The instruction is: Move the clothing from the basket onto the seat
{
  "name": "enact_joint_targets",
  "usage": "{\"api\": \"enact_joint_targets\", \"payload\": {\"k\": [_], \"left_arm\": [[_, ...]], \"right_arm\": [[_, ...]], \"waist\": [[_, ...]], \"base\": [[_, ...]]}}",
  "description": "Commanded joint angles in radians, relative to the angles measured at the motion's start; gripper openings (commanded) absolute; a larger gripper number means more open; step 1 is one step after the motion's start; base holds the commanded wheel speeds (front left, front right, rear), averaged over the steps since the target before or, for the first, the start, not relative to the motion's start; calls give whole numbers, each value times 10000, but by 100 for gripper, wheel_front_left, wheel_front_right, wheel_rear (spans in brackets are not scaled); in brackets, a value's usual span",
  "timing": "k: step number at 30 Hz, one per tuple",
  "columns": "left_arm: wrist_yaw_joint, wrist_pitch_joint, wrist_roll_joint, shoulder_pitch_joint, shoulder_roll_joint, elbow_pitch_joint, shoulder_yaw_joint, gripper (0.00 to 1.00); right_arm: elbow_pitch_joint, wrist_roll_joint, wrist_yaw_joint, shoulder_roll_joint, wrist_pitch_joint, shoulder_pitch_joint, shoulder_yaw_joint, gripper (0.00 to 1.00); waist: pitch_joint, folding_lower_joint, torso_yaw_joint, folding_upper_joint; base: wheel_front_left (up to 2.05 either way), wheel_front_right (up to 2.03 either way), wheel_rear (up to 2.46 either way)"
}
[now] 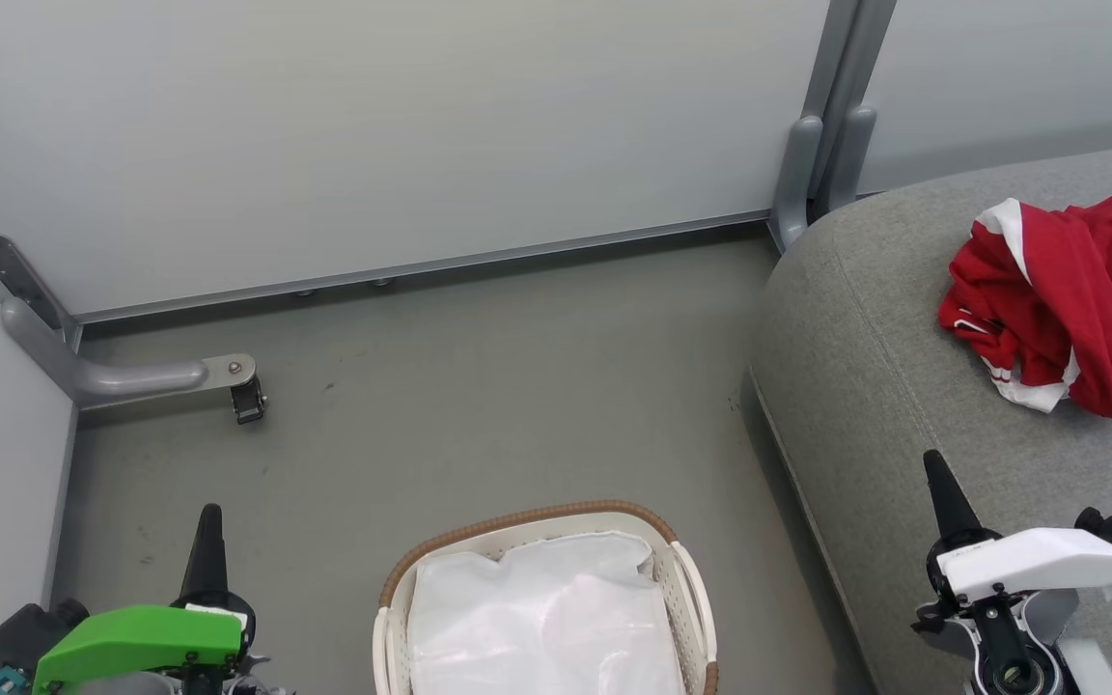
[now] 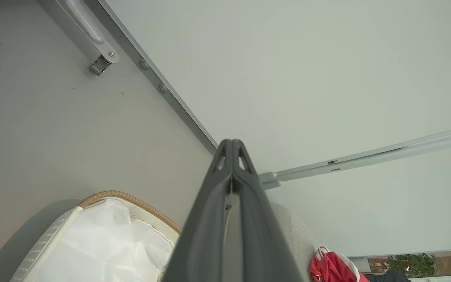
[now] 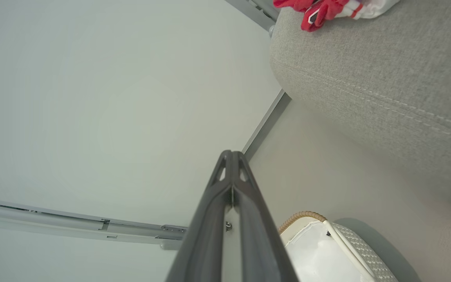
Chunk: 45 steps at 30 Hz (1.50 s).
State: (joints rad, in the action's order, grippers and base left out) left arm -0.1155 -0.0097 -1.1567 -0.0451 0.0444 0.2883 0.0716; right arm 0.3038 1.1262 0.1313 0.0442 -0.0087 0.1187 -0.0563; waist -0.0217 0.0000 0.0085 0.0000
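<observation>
Progress is looking far from complete, judging from how things are lying. Left of the basket [image 1: 517, 521], the left pincer [image 1: 209, 526] is hovering above the grey floor [image 1: 479, 386], its two dark fingers pressing together tip to tip and gripping nothing; the left wrist view is showing the same clenched, bare pair.

The basket itself is sitting on the floor between the two arms. Its white liner [image 1: 546, 618] is lying crumpled and bare, with no red fabric showing on the part of the inside that the head view is taking in. The basket's near end is running off the bottom edge there, so I cannot tell what that part is holding.

Right of the basket, the right pincer [image 1: 937, 473] is pointing up against the near part of the seat [image 1: 884, 386], likewise clenched and carrying nothing; whether it is hanging over the cushion or just beside its edge I cannot tell. Further right of the basket and beyond it, the clothing [image 1: 1068, 299] is resting in a rumpled red heap with white trim on top of the seat, well apart from the basket and from both pincers.

In my judgement the transfer is reading as not yet done for the clothing visible. What is remaining is picking up the red clothing from the seat and putting it into the basket.
</observation>
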Motion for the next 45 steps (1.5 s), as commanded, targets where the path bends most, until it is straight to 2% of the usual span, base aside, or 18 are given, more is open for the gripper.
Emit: {"api": "enact_joint_targets", "payload": {"k": [1,45], "left_arm": [[-65,76,-286,-283,65,-137,77,0],[-165,1041,-3768,-641,84,-397,383,0]], "right_arm": [[-139,293,-5,58,68,2,-66,0],[-531,4014,-6,82,1033,-121,-500,0]], "waist": [[4,0,-2,0],[143,0,-65,0]], "base": [[0,0,0],[0,0,0]]}}
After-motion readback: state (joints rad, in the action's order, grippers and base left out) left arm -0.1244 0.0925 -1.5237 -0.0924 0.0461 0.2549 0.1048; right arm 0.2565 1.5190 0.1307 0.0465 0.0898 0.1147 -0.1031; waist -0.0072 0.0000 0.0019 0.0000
